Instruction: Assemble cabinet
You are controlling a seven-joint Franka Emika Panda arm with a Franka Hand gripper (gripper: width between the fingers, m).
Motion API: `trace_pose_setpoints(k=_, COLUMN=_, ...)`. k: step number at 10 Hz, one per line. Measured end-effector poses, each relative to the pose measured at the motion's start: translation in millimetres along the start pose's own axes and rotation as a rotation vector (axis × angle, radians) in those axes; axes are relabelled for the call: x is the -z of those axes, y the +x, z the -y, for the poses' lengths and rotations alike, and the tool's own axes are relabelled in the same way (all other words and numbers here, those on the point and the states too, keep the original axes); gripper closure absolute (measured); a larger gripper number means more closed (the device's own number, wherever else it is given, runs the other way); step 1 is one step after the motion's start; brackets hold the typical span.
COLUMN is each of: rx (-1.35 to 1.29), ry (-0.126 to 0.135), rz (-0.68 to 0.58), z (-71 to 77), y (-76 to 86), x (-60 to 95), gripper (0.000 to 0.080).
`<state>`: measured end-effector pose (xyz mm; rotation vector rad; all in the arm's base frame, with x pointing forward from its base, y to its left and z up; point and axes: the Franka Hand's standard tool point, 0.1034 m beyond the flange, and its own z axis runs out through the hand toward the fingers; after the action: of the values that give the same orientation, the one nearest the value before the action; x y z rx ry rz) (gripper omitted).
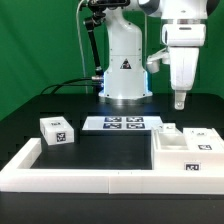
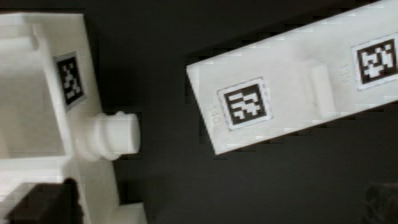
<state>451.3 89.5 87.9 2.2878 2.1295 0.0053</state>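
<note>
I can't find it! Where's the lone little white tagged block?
The small white plastic block sits at the exterior view's left, beside the flat white marker board.

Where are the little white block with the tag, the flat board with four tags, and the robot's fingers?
little white block (image 1: 60, 132): exterior view, on its tagged side.
marker board (image 1: 122, 124): exterior view, middle of its flat top.
fingers (image 1: 180, 99): exterior view, near the tips.

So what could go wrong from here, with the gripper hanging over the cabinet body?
The gripper hangs above a wall of the cabinet body. If it came down slightly off, it could hit the rim and shove the body instead of gripping it. The marker board lies close beside the body, so a pushed part might slide onto its tags.
</note>
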Motion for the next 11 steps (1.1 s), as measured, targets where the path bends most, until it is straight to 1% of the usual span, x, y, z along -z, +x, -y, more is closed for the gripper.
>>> trace_pose_setpoints(k=1, rx=0.107, ry=-0.012, rz=-0.009, z=4.2, y=-2.1, x=-4.2, gripper=0.0003)
trace_pose_setpoints(k=2, rx=0.206, ry=-0.019, rz=-0.015, z=9.2, y=-6.2, x=-8.7, gripper=0.0003)
trace_pose_setpoints(k=3, rx=0.252, ry=-0.018, rz=-0.016, z=13.8, y=-9.8, x=-12.6, gripper=0.0003)
trace_pose_setpoints(k=5, rx=0.282, ry=-0.013, rz=-0.008, z=18.9, y=-7.4, x=-15.2, gripper=0.0003)
trace_pose_setpoints(k=8, rx=0.283, ry=-0.010, rz=-0.008, z=18.8, y=-10.3, x=-16.5, gripper=0.0003)
trace_pose_setpoints(k=9, rx=0.305, ry=-0.006, rz=-0.012, z=21.3, y=-11.7, x=-21.3, gripper=0.0003)
trace_pose_setpoints(k=10, rx=0.327, ry=-0.015, rz=-0.023, z=25.6, y=-12.0, x=-27.5, gripper=0.0003)
trace_pose_setpoints(k=11, rx=0.362, ry=-0.030, rz=-0.033, z=25.8, y=-13.0, x=-31.5, gripper=0.0003)
